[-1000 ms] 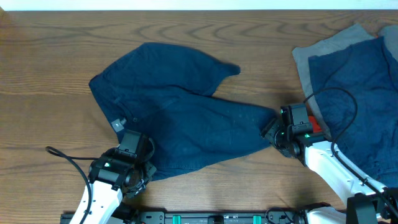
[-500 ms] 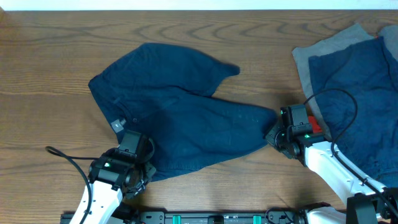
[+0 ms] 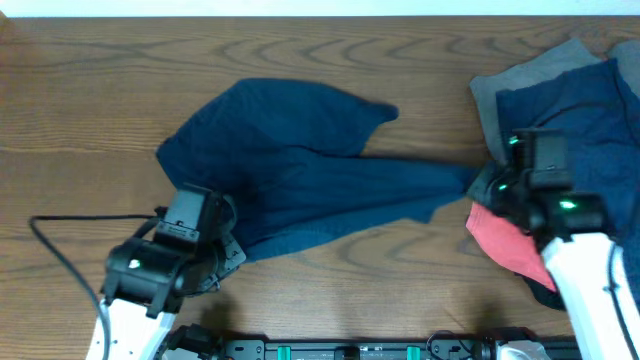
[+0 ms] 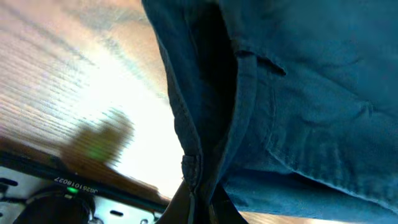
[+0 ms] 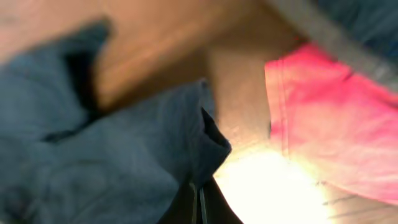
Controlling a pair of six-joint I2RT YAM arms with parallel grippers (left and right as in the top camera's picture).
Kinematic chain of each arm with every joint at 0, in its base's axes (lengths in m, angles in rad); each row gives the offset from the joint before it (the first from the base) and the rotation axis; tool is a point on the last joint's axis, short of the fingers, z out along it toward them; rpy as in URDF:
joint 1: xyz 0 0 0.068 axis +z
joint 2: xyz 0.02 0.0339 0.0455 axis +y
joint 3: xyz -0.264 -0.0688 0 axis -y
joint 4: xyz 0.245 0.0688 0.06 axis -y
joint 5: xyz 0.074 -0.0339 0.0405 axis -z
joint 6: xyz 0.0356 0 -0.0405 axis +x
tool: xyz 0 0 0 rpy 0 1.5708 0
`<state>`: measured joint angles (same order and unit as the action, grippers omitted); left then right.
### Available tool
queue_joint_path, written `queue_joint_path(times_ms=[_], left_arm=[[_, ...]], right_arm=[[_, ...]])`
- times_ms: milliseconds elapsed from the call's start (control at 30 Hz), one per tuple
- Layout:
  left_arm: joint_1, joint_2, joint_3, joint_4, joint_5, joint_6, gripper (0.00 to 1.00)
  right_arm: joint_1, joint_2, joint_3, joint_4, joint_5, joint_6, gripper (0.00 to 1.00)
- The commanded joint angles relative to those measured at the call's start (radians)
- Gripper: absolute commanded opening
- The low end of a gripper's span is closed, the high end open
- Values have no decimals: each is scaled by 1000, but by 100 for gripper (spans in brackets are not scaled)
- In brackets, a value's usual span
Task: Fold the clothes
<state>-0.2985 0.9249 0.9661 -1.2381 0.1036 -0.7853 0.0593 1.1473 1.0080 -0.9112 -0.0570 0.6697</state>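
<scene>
The clothes in hand are dark navy shorts (image 3: pixel 300 165), stretched out across the middle of the table. My left gripper (image 3: pixel 226 248) is shut on their lower left hem, and the left wrist view shows the seam (image 4: pixel 194 168) pinched between the jaws. My right gripper (image 3: pixel 484 186) is shut on the shorts' right corner (image 5: pixel 208 143). That corner hangs from the closed jaws above the wood. More clothes lie at the right: a red piece (image 3: pixel 500 240), also in the right wrist view (image 5: pixel 336 118), and a grey one (image 3: pixel 520 75) with a navy one (image 3: pixel 590 110) on it.
The wooden table (image 3: pixel 90 90) runs bare to the left and along the back. The pile of other garments fills the right edge under my right arm. A black cable (image 3: pixel 70 222) trails from the left arm. The table's front rail (image 3: pixel 330 350) lies close below.
The right gripper has closed on the shorts' right corner and carried it right and up. The left arm rose with the hem. The shorts shifted right, and the red garment now shows.
</scene>
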Motion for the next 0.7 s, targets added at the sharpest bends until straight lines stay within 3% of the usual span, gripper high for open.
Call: queue_joint_path(times_ms=[0, 167, 400, 667], left_arm=[[0, -6, 109, -71, -41, 52, 6], [0, -12, 240, -180, -41, 53, 6], [1, -62, 282, -246, -50, 21, 6], [1, -58, 280, -164, -365, -92, 6]], right_arm=[[-50, -18, 95, -74, 106, -81, 1], [-95, -32, 203, -137, 148, -157, 1], [-97, -35, 333, -41, 127, -332, 1], [-71, 45, 336, 187, -53, -402, 1]])
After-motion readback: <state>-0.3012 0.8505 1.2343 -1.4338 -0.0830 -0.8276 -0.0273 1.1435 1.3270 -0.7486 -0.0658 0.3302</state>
